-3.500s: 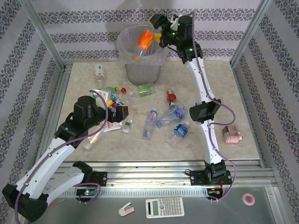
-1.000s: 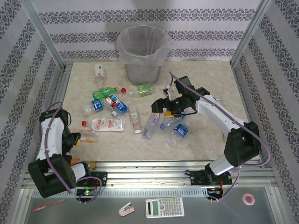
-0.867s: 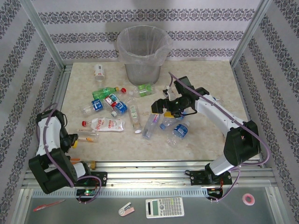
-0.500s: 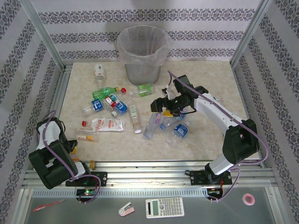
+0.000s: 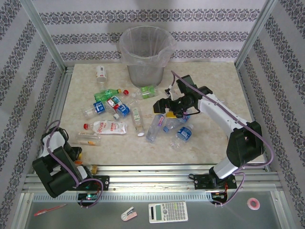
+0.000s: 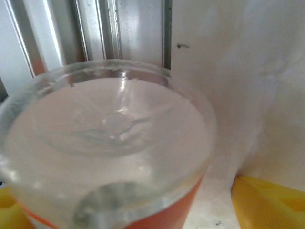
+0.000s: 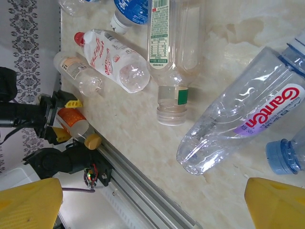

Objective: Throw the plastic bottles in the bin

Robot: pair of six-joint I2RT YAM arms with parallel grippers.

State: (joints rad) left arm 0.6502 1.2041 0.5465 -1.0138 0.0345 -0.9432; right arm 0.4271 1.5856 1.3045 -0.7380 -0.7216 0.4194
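Right gripper, jaws spread wide and empty, hovers over a clear bottle among the scattered plastic bottles, well apart from the bin; left gripper, partly spread, straddles an orange-labelled bottle beside the near rail, one finger not touching it.

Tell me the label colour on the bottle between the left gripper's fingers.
Orange, on the bottle; clearest in the right wrist view.
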